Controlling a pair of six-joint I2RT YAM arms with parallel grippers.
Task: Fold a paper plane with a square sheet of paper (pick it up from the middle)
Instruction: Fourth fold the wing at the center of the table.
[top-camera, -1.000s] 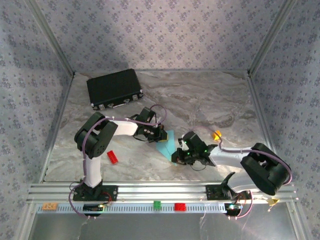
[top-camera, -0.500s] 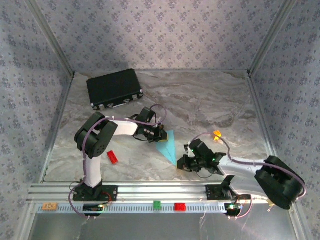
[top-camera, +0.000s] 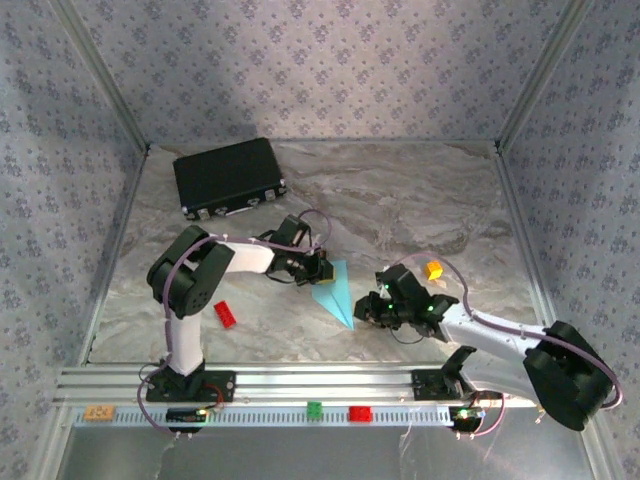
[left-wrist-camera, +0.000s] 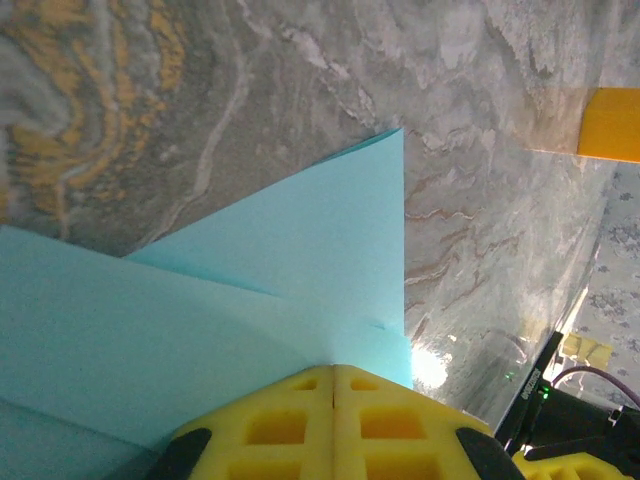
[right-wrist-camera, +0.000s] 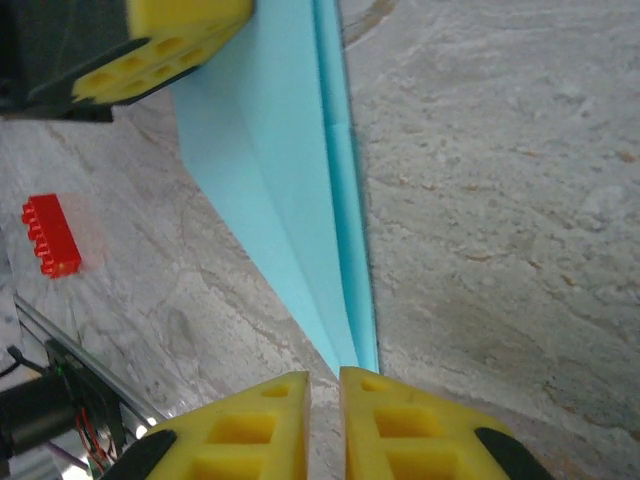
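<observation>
- Top external: against a second ago, the right arm is raised a little and drawn back, its elbow farther out to the lower right. The right gripper (top-camera: 362, 310) has come off the paper plane (top-camera: 335, 292) and sits just beside its near tip, so more of the blue shows.
- The left arm is unchanged, elbow bent, with the left gripper (top-camera: 322, 268) at the plane's far, wide end.
- The black case (top-camera: 229, 176) lies flat at far left, well apart from the plane; its inside is not visible. A red brick (top-camera: 225, 314) is near the left arm and an orange block (top-camera: 433, 269) is behind the right wrist.
- Left wrist: jaws closed tight, the yellow fingers (left-wrist-camera: 270, 420) meeting at a seam. They sit over the blue paper, and I cannot tell if any is pinched.
- Right wrist: jaws parted by a narrow slit with nothing seen between them. The plane's pointed tip ends right at the fingers (right-wrist-camera: 400, 420). The centre crease runs away towards the left gripper's yellow pads (right-wrist-camera: 180, 40), which sit on the wide end.
</observation>
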